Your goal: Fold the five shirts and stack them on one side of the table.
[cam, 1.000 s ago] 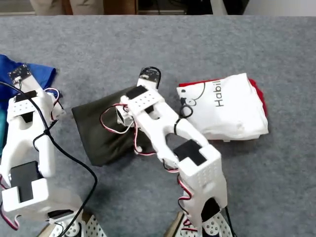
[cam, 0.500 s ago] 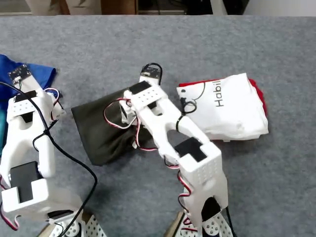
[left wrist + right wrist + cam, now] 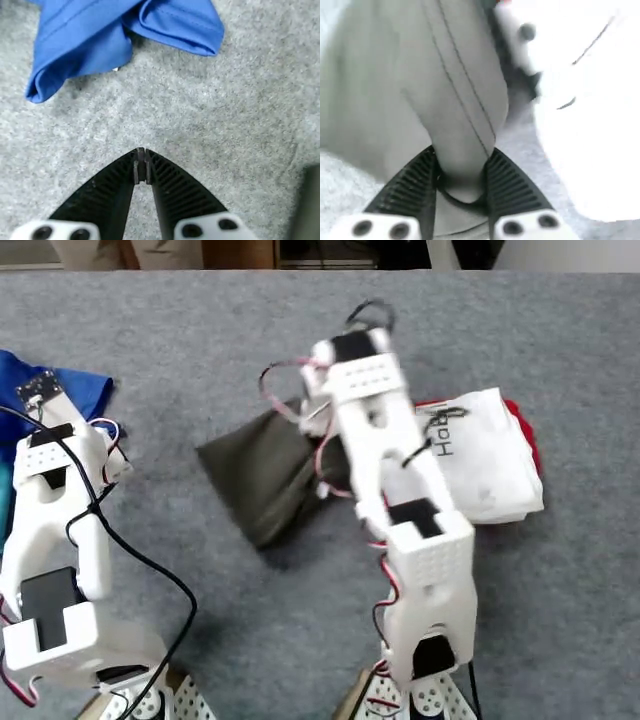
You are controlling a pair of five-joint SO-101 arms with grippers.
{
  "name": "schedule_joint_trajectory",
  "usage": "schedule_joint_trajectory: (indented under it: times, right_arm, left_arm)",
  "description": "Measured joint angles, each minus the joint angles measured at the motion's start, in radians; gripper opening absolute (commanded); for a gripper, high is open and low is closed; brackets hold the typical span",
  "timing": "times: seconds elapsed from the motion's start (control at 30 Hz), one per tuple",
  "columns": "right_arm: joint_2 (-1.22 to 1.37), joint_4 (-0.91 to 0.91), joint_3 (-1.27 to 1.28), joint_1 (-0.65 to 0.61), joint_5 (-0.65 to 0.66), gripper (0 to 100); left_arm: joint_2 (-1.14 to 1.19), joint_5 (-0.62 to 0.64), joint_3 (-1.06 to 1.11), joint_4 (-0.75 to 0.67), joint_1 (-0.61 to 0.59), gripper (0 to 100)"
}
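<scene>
A dark olive shirt (image 3: 260, 475) lies bunched in the middle of the grey table. My right gripper (image 3: 462, 160) is shut on a fold of this olive shirt (image 3: 420, 90), at the shirt's right edge (image 3: 322, 445). Right beside it sits a folded white shirt (image 3: 480, 455) on top of a red shirt (image 3: 527, 440); the white shirt (image 3: 590, 100) is close to the gripper. A blue shirt (image 3: 75, 390) lies crumpled at the far left. My left gripper (image 3: 141, 167) is shut and empty over bare table, a little short of the blue shirt (image 3: 100, 30).
The grey felt table (image 3: 200, 330) is bare along the back and at the front middle. A teal cloth (image 3: 4, 502) shows at the left edge. Both arm bases stand at the front edge, with loose cables beside them.
The right arm has swung right and away from its base, dragging the olive shirt toward the white and red stack. The left arm has kept still.
</scene>
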Motion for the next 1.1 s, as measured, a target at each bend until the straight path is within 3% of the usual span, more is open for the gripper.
schedule_joint_trajectory:
  times: [0.53, 0.77, 1.1]
  right_arm:
    - [-0.02, 0.009, -0.068, 0.4, 0.319, 0.2]
    - [-0.02, 0.009, -0.068, 0.551, 0.368, 0.3]
    - [-0.02, 0.009, -0.064, 0.649, 0.396, 0.3]
  left_arm:
    - [0.0, 0.0, 0.0, 0.0, 0.0, 2]
    - [0.0, 0.0, 0.0, 0.0, 0.0, 2]
    - [0.0, 0.0, 0.0, 0.0, 0.0, 2]
